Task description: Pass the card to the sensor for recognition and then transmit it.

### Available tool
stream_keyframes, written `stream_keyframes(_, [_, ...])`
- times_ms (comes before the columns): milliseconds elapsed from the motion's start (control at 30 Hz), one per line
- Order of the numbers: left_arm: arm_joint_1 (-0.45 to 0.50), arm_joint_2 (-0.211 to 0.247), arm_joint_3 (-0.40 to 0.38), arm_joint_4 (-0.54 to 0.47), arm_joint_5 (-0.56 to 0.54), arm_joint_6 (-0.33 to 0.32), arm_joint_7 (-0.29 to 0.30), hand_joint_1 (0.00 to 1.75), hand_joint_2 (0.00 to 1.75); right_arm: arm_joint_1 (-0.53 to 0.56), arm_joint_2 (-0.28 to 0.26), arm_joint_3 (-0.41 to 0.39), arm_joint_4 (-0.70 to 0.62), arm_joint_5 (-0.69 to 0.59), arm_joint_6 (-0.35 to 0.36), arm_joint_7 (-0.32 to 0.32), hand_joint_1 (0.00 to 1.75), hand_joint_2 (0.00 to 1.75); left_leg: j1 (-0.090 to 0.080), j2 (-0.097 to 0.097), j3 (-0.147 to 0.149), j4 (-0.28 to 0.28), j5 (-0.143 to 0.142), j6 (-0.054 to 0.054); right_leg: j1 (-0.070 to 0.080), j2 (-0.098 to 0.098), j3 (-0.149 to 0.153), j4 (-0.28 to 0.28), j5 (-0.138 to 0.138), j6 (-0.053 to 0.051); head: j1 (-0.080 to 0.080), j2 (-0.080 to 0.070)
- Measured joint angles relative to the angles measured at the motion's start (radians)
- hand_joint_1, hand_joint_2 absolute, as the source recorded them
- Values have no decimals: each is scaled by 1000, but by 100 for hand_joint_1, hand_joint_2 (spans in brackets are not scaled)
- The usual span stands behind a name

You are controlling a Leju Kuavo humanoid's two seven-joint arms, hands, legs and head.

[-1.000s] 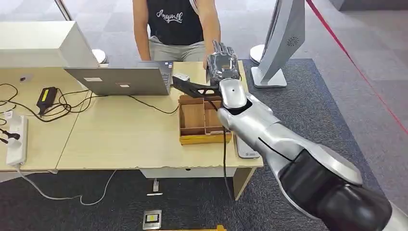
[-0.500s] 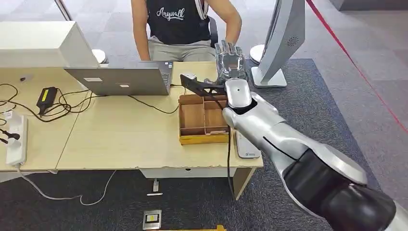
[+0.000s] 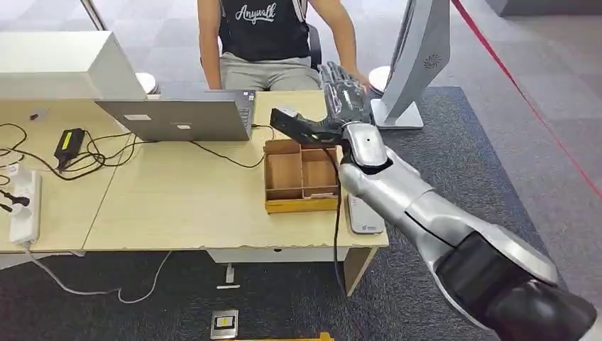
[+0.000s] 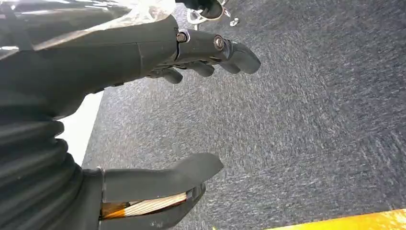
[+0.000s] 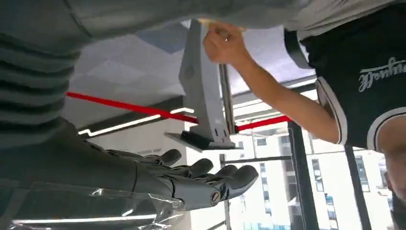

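The right hand point(image 3: 344, 92) is raised above the far right corner of the bench point(image 3: 177, 206), beyond the wooden tray point(image 3: 298, 186). Its fingers point(image 5: 210, 184) are extended and spread, and nothing is seen between them. A dark flat part projects from the right wrist toward the laptop point(image 3: 181, 117); it moves with the hand.

The card cannot be identified with certainty. In the right wrist view, a person's hand point(image 5: 222, 45) is closed on a small pale object that may be the card, by the lower part of the grey stand point(image 5: 203, 86). The person point(image 3: 266, 35) is seated behind the bench, facing the robot.

The tray is placed near the right end of the bench, and a flat white device point(image 3: 365, 217) lies just beside it at the bench edge. The grey stand is set on the carpet just off the bench's far right corner.

The left hand point(image 4: 158, 115) is seen above grey carpet point(image 4: 311, 120). Its fingers and thumb are apart, and nothing is held between them.

A power strip point(image 3: 23, 206), a black adapter point(image 3: 69, 142) and cables lie on the left part of the bench.
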State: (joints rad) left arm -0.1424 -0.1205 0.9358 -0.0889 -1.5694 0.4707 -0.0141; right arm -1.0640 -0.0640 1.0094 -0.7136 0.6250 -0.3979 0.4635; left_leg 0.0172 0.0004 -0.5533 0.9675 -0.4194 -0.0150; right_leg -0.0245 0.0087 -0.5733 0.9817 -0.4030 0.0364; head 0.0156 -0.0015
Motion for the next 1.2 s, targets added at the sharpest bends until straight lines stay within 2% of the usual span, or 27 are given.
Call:
stream_keyframes(167, [7,0,3,0,0,6,-7,0,175,104,-75,-37,-191,-179,-10,-40,0,175,0,0,0,0,0,0,0,0,0,0,0,0,0,0])
stream_keyframes(400, [11,3,9,0,0,6,1,0,175,248,-174,-79,-442,-275,-16,-70,0,175,0,0,0,0,0,0,0,0,0,0,0,0,0,0])
stream_keyframes(500, [11,4,9,0,0,6,2,0,175,300,-206,-94,-521,-282,-16,-74,0,175,0,0,-1,0,0,0,0,0,0,0,0,0,0,0])
stream_keyframes(700, [11,5,9,0,0,6,2,0,175,331,-240,-110,-611,-286,-4,-77,0,175,0,0,0,0,0,0,0,0,0,0,0,0,0,0])
stream_keyframes(967, [9,5,11,0,0,6,-3,0,175,418,-274,-115,-710,-220,109,-82,0,175,0,0,-1,0,0,0,0,0,0,0,0,0,0,0])
stream_keyframes(1200, [5,5,26,0,0,7,-3,0,175,459,-275,-85,-712,-129,199,-62,0,175,0,0,-1,0,0,0,0,0,0,0,0,0,0,0])
